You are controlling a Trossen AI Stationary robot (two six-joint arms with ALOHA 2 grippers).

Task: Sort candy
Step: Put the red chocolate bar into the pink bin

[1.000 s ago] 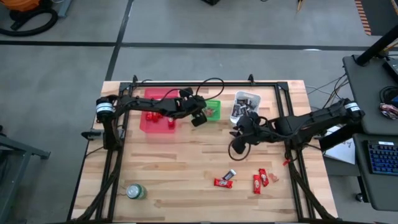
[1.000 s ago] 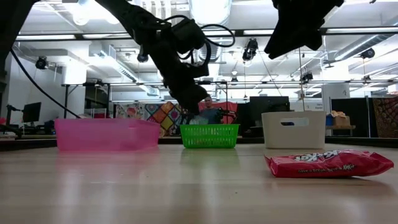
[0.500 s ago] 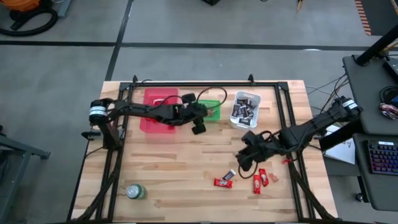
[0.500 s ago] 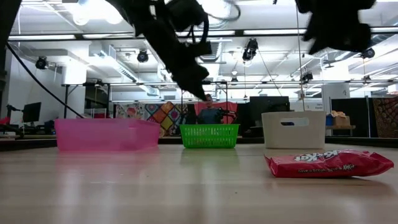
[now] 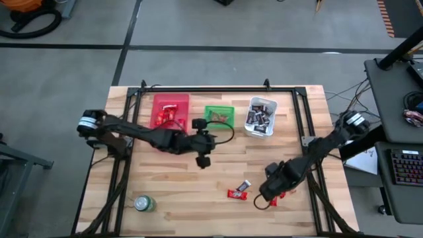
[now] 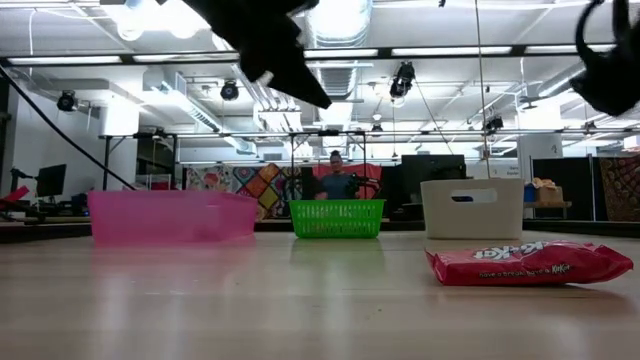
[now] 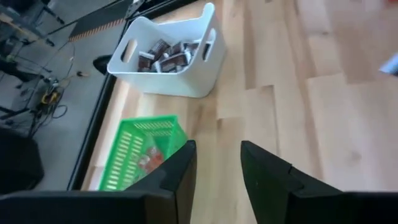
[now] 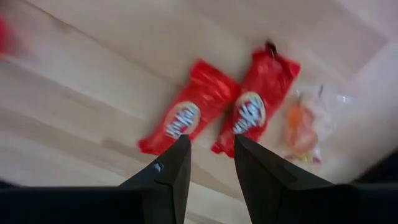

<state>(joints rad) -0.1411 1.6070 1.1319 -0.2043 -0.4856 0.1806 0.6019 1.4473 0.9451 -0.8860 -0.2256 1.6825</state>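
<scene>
The left gripper (image 5: 203, 160) is seen above bare wood near the table's centre, its fingers (image 7: 180, 171) parted by a narrow gap with nothing between them. At roughly four o'clock from the centre, the right gripper (image 5: 266, 196) is held over two red-wrapped candy bars (image 8: 214, 112) lying side by side, its fingers (image 8: 171, 168) likewise set slightly apart and empty; a small orange sweet in clear wrap (image 8: 300, 132) lies just beside the pair. A further red bar (image 5: 236, 194) and a dark-and-silver piece (image 5: 244, 186) are found touching each other, at nine o'clock from that gripper. Along the twelve o'clock edge, red candy is held in the pink bin (image 5: 169, 111), a few pieces in the green basket (image 5: 219, 114), and dark-wrapped pieces in the white bin (image 5: 260, 116). A green can (image 5: 143, 203) stands at seven o'clock.
</scene>
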